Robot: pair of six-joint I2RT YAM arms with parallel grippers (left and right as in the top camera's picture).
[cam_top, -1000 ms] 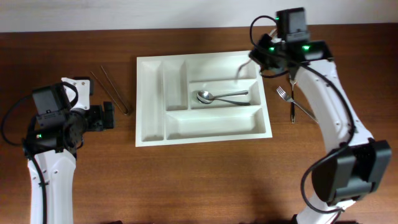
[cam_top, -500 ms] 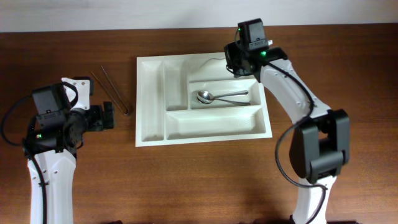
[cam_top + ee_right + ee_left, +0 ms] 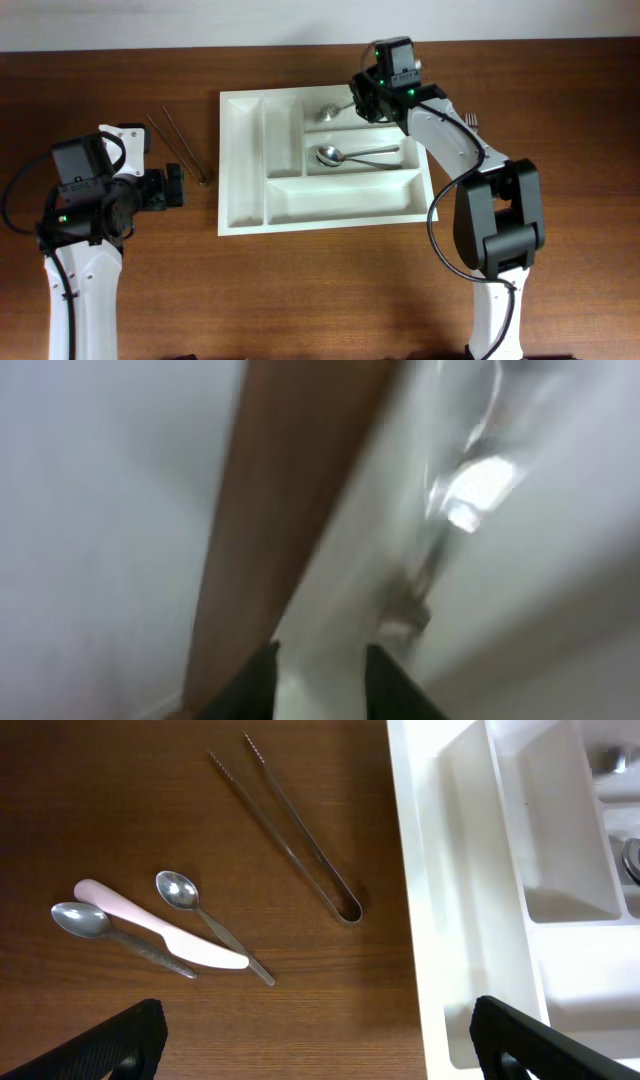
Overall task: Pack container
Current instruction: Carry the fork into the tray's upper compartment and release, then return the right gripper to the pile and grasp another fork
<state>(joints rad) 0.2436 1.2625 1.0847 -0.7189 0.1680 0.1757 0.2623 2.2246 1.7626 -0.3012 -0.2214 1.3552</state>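
- Overhead: we are looking down on a dark brown, wood-grained worktop (image 3: 320, 290). The container (image 3: 245, 215), a smooth white plastic tray with two narrow upright compartments and three long horizontal ones, is sitting in the middle of it.
- A polished metal upper spoon (image 3: 330, 112) is lying in the top long compartment, its handle running toward the right pincer (image 3: 365, 100), which is hanging over that compartment. A middle spoon (image 3: 355, 155) is lying in the compartment below.
- Thin metal tongs (image 3: 180, 145) are lying on the wood left of the container, and the left pincer (image 3: 173, 187) is hovering near their bent end, apart from the tray.
- Left wrist: the left pincer (image 3: 318, 1055) is gaping wide, with its black fingertips (image 3: 110, 1045) in the bottom corners and bare wood and the tray's edge between them.
- The tongs (image 3: 300, 830) are showing serrated tips and a rounded bend. A small spoon (image 3: 180, 890), a flat pale pink knife (image 3: 150, 920) and a rough-handled spoon (image 3: 80, 920) are lying side by side, the knife's tip touching the small spoon's handle. The container's glossy wall (image 3: 440, 920) is running down the right.
- Right wrist: everything is blurring heavily. The right pincer (image 3: 320, 680) is standing narrowly parted, with white plastic showing between its dark fingers (image 3: 250, 685). A shiny metallic streak (image 3: 470, 490) is gleaming over the white container (image 3: 100, 510). We cannot tell whether the fingers are touching it.
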